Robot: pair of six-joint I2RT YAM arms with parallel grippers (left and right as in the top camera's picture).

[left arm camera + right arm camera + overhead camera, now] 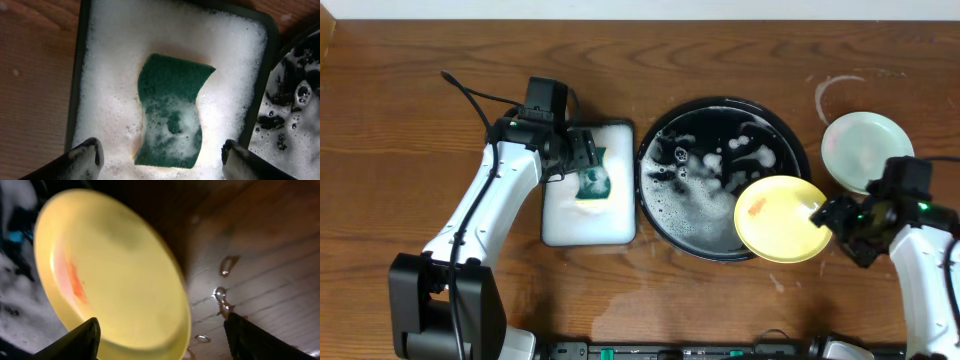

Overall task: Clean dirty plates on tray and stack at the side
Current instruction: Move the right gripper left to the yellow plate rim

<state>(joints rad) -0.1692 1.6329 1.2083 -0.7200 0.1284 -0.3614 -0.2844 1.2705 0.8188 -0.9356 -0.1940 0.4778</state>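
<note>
A yellow plate [778,218] [115,265] with a red-orange smear [75,282] leans over the right rim of the sudsy black tray [660,215]. My right gripper [832,215] [161,325] is open at the plate's right edge, its fingers standing wide on either side of the rim without clamping it. One pale mint-green plate [865,148] lies flat on the wet wooden side [835,90], just right of the tray. My left gripper [582,160] [162,150] hovers open above a green sponge [172,110], with nothing between its soapy fingers.
The sponge lies in foam in a dark-rimmed rectangular tray [585,225] [75,75] directly left of the black tray. Water drops [222,297] and a whitish ring mark the wood to the right. Bare tabletop stretches along the back and left.
</note>
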